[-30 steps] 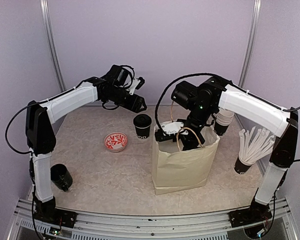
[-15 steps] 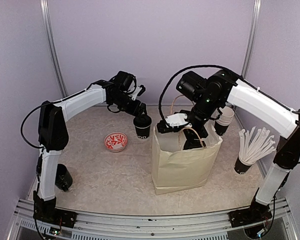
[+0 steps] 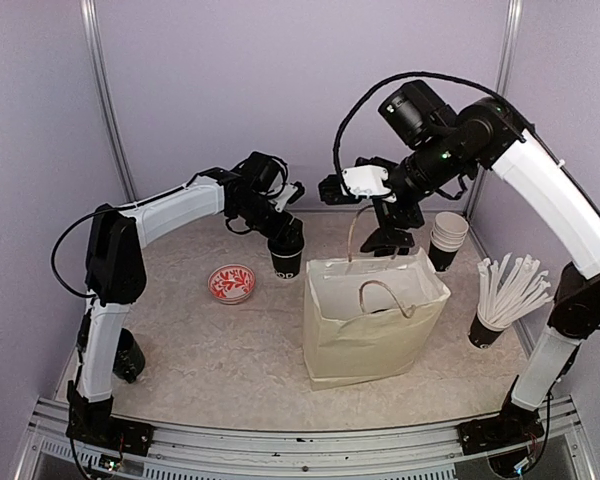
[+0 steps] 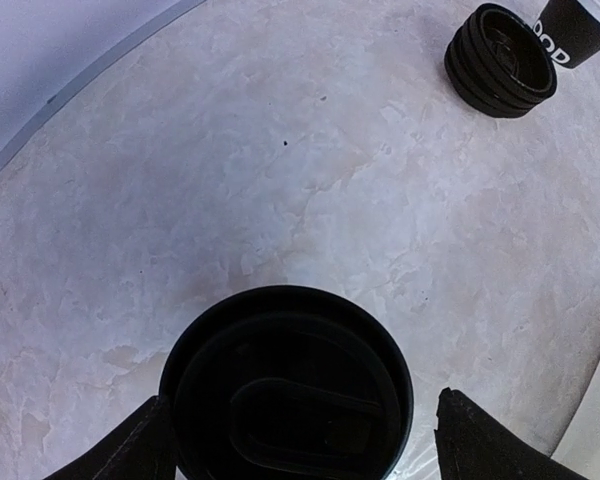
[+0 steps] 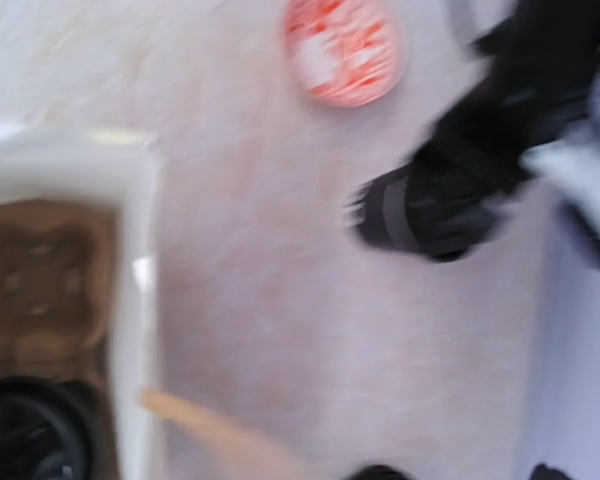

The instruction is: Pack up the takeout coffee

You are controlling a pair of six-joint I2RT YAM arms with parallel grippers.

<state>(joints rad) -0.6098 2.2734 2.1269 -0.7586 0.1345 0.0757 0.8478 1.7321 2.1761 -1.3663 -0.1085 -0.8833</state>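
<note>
Left pincer [image 4: 310, 438] spread, straddling the cup [image 3: 286, 262] from above, one finger either side. Cup upright, axis vertical, on the counter [image 3: 210, 340] just left of the bag [image 3: 370, 325], centre of the top view. Black, lid on, white print on its side. Right pincer [image 3: 388, 228] spread, high over the bag and farther off. Probably empty, but its wrist view is blurred.

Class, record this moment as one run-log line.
left gripper: open, straddling lidded cup | right gripper: open, above paper bag | packing: not yet done
</note>
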